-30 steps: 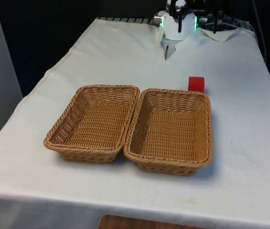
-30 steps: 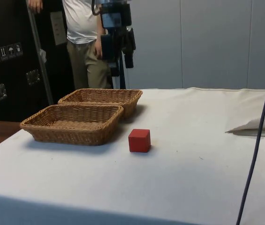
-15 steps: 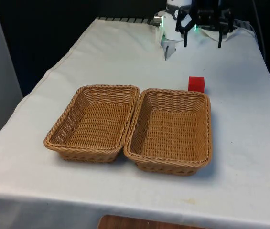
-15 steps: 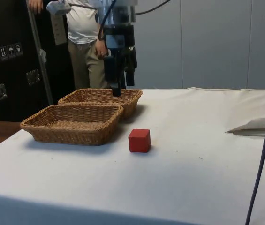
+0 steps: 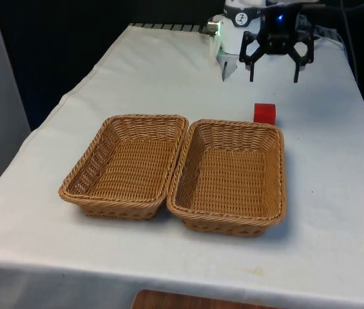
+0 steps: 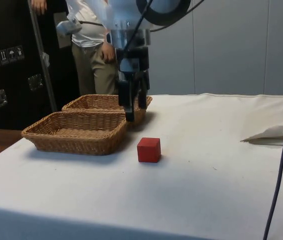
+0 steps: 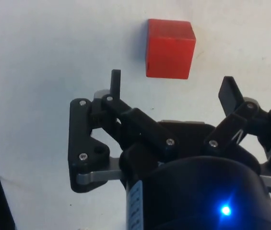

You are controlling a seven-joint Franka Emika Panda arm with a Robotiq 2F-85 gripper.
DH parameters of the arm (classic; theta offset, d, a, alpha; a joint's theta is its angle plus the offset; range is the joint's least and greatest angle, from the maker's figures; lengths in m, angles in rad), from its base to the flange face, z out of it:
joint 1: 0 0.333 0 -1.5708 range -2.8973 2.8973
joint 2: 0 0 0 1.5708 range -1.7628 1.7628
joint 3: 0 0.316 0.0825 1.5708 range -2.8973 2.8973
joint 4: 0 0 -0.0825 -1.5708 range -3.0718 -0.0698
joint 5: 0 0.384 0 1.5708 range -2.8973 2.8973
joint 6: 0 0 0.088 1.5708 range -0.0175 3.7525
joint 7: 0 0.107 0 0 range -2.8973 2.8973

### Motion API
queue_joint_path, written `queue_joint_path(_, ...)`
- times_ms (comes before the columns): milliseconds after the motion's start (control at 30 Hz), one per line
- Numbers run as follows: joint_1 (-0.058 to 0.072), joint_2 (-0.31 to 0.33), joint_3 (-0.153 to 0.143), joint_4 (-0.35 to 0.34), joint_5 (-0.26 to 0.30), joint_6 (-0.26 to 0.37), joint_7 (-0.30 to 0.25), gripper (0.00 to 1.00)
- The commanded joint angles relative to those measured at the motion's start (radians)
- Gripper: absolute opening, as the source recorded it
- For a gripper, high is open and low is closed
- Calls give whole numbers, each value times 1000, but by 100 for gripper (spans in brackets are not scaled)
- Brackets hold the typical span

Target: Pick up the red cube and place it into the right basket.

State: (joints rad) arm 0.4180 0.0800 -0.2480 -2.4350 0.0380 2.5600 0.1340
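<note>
The red cube (image 5: 265,113) rests on the white cloth just behind the far rim of the basket on the front view's right (image 5: 281,168). It also shows in the side view (image 6: 149,149) and the wrist view (image 7: 170,47). My gripper (image 5: 274,79) hangs open above the cloth, a little beyond the cube and apart from it. In the side view the gripper (image 6: 133,114) is above and behind the cube. Its two black fingertips (image 7: 115,82) are spread wide with nothing between them, and the cube lies just ahead of the gap.
A second wicker basket (image 5: 85,168) stands against the first, on the front view's left. A person (image 6: 88,45) stands behind the table in the side view. Crumpled cloth (image 6: 274,132) lies at the table's far end, and a dark cable (image 6: 281,150) hangs nearby.
The gripper has come almost straight down towards the cube. The cube and both baskets have stayed put.
</note>
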Motion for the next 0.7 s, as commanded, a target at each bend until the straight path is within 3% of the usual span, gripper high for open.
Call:
queue_joint_path(0, -2, -7, 3, -16, 21, 20, -25, 100)
queue_joint_path(200, -6, -1, 0, -20, 1, 24, -21, 100)
queue_joint_path(467, -18, 16, 8, -51, 40, 74, -64, 100)
queue_joint_path(500, -16, 16, 0, -48, 8, 63, -41, 100)
queue_joint_path(533, -19, 21, 9, -52, 46, 79, -70, 100)
queue_joint_path(667, -20, 52, 12, -46, 68, 99, -94, 100)
